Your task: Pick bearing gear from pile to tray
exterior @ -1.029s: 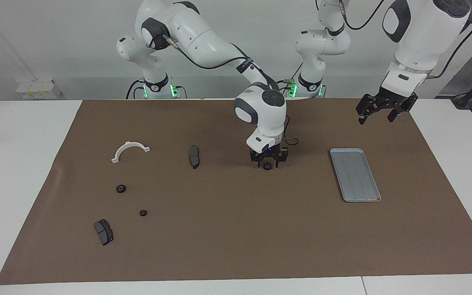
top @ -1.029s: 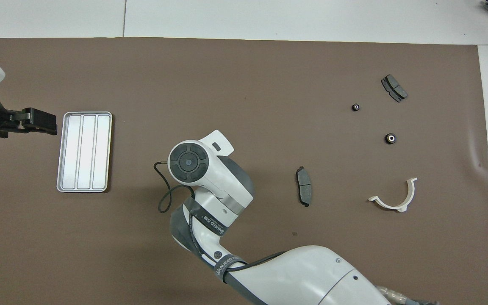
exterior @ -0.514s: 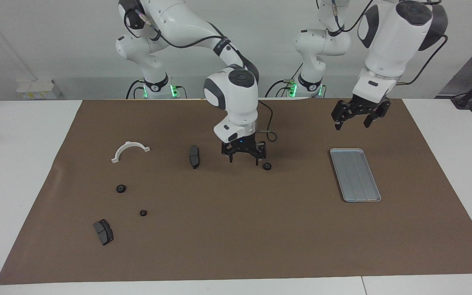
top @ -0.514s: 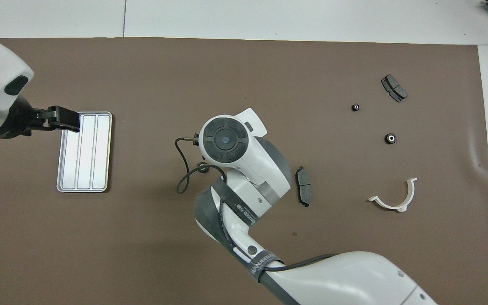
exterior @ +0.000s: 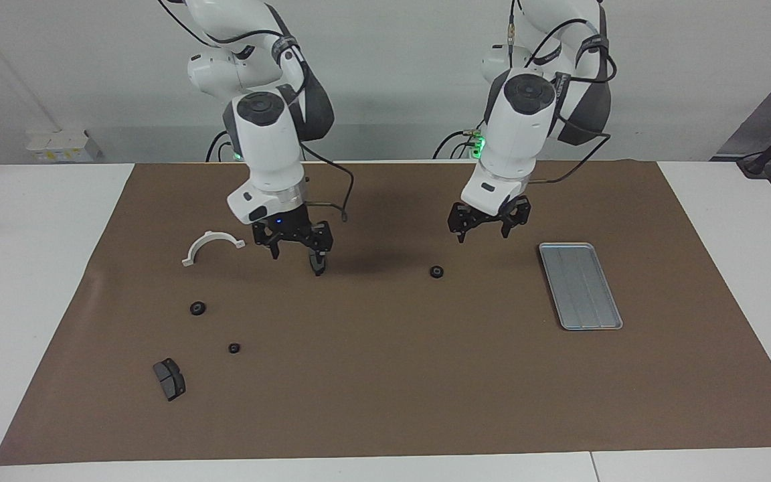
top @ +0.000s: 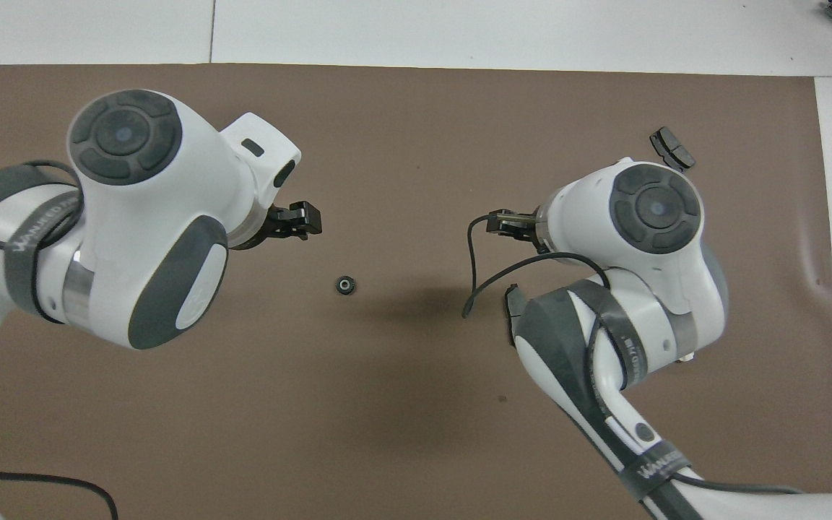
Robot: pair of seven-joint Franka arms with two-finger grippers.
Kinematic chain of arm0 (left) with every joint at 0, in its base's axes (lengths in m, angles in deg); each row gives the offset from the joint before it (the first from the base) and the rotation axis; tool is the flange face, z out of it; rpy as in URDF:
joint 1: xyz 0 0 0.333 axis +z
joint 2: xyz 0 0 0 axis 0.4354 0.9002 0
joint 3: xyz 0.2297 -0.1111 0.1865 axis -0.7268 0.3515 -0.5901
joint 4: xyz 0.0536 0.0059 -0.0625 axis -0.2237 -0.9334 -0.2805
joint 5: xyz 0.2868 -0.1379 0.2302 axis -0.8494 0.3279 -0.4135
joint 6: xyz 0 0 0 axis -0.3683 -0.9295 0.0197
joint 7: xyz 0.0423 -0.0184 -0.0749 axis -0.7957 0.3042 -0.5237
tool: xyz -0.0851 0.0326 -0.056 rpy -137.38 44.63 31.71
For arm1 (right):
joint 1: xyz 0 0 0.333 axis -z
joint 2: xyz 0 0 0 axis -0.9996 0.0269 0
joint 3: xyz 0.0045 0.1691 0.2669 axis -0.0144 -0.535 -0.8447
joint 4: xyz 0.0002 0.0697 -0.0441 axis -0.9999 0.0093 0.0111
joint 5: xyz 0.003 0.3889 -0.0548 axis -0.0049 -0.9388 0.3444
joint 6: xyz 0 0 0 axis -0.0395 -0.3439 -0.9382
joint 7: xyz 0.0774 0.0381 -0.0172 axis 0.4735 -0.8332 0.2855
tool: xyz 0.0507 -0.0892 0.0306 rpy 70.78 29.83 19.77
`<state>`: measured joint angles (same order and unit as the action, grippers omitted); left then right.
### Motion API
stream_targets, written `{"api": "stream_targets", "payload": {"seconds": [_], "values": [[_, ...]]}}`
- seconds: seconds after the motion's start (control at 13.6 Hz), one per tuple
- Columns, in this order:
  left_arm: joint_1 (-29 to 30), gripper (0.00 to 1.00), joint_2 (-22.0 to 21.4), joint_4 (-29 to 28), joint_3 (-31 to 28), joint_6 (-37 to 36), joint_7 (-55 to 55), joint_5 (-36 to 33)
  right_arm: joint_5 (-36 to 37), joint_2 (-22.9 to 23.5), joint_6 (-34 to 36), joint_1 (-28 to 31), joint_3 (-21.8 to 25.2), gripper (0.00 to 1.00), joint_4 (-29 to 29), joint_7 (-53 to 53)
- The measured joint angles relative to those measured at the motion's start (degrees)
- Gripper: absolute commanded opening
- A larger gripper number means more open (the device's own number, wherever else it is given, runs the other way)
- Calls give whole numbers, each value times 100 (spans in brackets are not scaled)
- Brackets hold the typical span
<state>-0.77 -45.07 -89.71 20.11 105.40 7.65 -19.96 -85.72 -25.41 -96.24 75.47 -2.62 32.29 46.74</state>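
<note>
Black fingers of the right end effector [exterior: 294, 249] stand apart and hold nothing; it hangs high over the mat, farther from the robots than a dark grey brake pad [exterior: 318, 266], of which only the lower tip shows under it. The left end effector [exterior: 488, 226] is also open and empty, in the air over the brown mat [exterior: 385, 375], a little farther from the robots than a small black gear [exterior: 436, 272]. This gear lies alone on the mat in the middle, well apart from the silver tray [exterior: 580, 286], which is toward the left arm's end and has nothing in it. Toward the right arm's end lie the other parts: a white half-ring [exterior: 212, 246] beside the right end effector, then 2 more black gears, 1 bigger [exterior: 197, 308] and 1 smaller [exterior: 233, 348], both farther from the robots, and farthest a second brake pad [exterior: 169, 378]. In the overhead view the 2 arms cover most of these parts and the tray.
</note>
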Motion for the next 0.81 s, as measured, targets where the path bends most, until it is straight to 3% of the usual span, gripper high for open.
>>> {"api": "stream_targets", "payload": {"seconds": [0.29, 0.81], "values": [[-89, 100, -44, -1136, 1, 1223, -23, 0, -28, 0, -101, 837, 2, 100, 236, -1339], [-734, 100, 685, -1319, 4, 2255, -599, 0, -32, 823, -1110, 1835, 3, 100, 332, -2792]]}}
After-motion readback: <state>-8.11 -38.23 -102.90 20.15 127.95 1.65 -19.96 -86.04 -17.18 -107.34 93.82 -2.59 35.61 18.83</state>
